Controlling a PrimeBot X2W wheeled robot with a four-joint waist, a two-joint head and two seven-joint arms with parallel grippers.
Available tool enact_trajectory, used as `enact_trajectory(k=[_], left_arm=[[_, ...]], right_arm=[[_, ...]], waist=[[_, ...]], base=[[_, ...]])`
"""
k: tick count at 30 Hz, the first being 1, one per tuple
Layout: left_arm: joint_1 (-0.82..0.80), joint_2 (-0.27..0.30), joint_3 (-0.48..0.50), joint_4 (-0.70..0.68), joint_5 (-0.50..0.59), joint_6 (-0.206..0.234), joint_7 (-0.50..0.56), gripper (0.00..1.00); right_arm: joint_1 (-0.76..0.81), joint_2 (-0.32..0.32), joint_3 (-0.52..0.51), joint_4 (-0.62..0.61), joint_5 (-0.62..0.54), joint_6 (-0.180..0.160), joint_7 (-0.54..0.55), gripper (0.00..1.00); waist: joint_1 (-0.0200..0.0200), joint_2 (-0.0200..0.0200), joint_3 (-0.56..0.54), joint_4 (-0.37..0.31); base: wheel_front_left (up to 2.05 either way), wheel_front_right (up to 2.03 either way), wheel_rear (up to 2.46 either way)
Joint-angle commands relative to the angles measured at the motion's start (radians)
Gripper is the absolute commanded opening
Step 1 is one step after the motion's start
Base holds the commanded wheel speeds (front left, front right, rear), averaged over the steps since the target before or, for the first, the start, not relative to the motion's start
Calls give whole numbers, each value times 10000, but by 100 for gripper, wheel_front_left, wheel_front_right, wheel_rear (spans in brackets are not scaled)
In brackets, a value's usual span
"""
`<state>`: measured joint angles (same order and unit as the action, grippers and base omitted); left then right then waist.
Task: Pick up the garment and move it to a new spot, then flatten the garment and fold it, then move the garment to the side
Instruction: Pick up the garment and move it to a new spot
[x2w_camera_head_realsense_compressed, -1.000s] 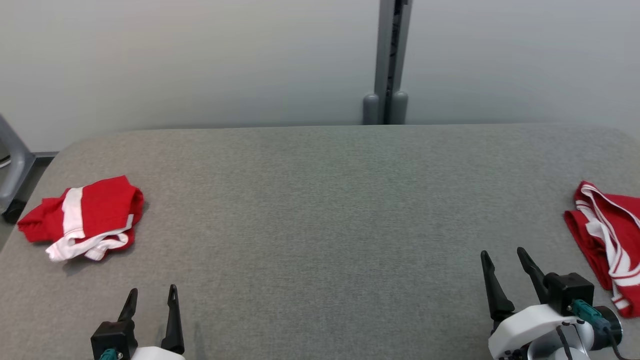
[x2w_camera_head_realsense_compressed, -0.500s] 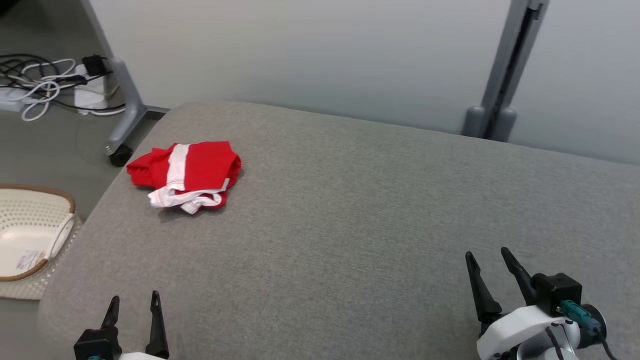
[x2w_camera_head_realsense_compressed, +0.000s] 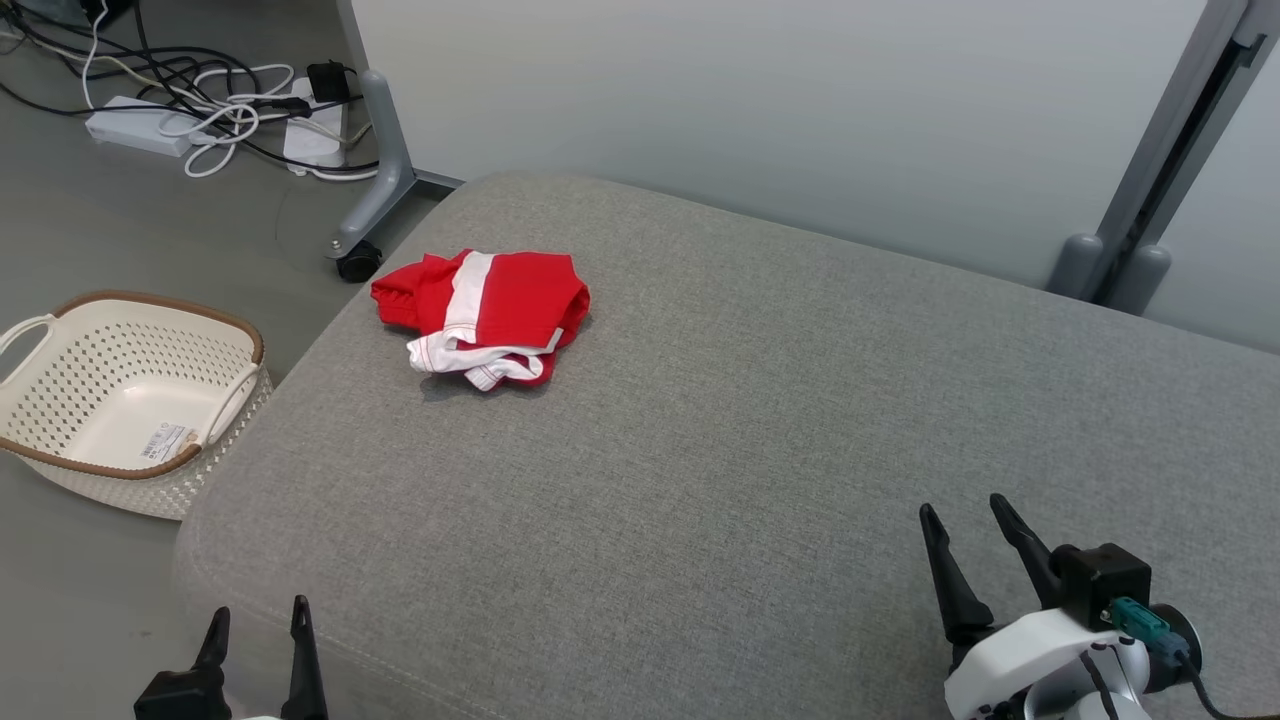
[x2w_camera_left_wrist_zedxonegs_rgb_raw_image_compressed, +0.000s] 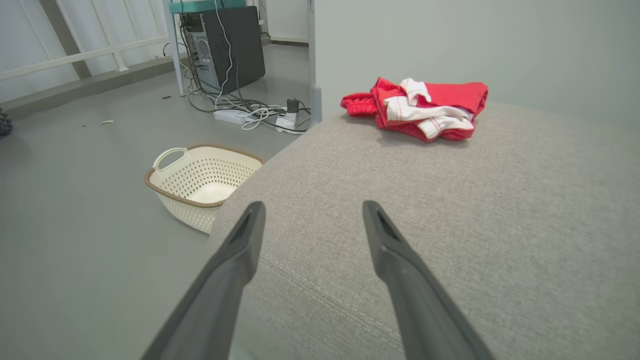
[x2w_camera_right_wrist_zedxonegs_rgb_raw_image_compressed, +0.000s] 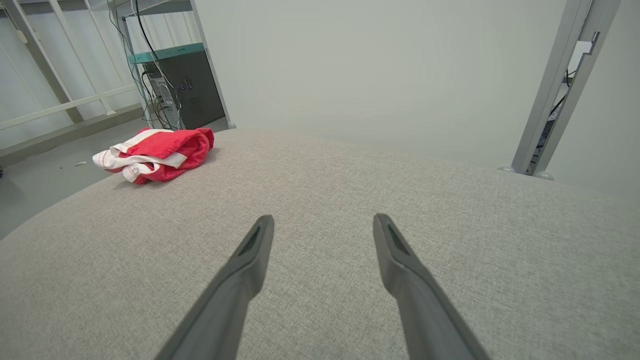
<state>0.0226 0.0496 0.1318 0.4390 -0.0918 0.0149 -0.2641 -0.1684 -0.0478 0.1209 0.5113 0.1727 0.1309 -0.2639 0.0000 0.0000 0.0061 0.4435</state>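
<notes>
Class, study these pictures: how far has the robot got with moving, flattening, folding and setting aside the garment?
Done: nothing visible; the red and white garment lies crumpled near the far left corner of the grey pad. In hand: nothing; the left gripper and right gripper hang open and empty, short of it. Left: pickup, move, flattening, folding, setting aside.

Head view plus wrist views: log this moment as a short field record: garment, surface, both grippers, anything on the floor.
garment: red and white, crumpled in a heap, untouched
location: far left part of the grey cushioned surface, close to its edge
left gripper: open, holding nothing, at the near left edge
right gripper: open, holding nothing, over the near right part
floor: cream basket left of the surface; cables beyond it
task stage: pick-up not yet begun
</notes>
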Motion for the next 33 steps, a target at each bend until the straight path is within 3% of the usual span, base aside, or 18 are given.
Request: enact_trajectory(k=[1,12,23,33], left_arm=[[11,25,-25,71,-39,-83,1,100],[-1805,49,398,1017,-621,-739,1,100],[-4896,984,306,2811,-600,-1251,1,100],[-7201,1941,248,5224,-741,-1250,3,100]], right_arm=[[-123,-64,38,24,-29,-4,-2,100],[-609,-65,101,-101,-541,-4,-2,100],[-1199,-63,-5,-524,-1254,-4,0,100],[-1671,-183,-96,-971,-1611,-4,-2,100]], waist=[[0,0,70,-59],[0,0,1110,-888],[0,0,2495,-1945],[0,0,3594,-3014]], base=[[0,0,0],[0,0,0],[0,0,0],[0,0,0]])
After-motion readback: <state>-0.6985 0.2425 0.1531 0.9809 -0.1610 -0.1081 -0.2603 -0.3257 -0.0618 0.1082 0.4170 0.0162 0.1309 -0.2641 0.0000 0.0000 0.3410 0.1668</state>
